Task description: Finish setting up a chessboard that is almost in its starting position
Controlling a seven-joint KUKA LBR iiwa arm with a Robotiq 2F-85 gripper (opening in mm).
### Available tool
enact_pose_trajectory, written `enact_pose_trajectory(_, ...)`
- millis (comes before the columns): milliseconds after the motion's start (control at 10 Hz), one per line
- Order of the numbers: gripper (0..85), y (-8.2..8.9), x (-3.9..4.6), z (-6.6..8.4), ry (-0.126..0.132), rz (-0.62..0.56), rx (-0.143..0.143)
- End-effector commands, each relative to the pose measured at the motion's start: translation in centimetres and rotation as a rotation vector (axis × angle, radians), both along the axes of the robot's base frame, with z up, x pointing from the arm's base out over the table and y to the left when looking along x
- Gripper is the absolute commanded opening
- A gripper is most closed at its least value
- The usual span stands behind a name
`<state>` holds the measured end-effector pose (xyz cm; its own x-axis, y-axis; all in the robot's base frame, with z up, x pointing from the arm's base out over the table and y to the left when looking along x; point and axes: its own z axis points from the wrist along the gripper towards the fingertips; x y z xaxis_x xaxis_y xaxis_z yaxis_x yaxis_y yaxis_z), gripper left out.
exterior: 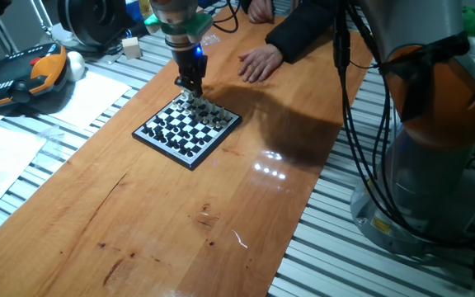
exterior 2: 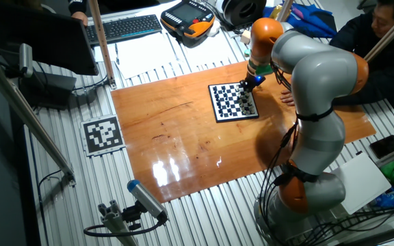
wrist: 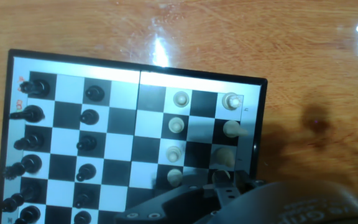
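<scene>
End effector (exterior: 192, 92) directly above chessboard (exterior: 186, 129) edge

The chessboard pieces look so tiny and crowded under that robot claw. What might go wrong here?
The gripper is low over the white pieces at one edge of the chessboard. They stand close together, so a finger could tip a neighbour. The board lies loose on the wooden table and might slide if nudged. A person's hand also rests on the table near the arm.

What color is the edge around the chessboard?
Black. The chessboard has a thin black rim, clearest in the hand view.
</scene>
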<state>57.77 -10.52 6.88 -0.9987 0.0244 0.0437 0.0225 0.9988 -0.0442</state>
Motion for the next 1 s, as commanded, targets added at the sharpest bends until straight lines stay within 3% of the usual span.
enact_pose_trajectory(0,0.0,0.02,-0.04,-0.02,0.004,0.0,0.002)
enact_pose_trajectory(800,0.0,0.14,-0.29,0.02,0.014,-0.005,-0.003)
enact_pose_trajectory(900,17.0,0.1,-0.27,0.01,0.014,-0.004,-0.009)
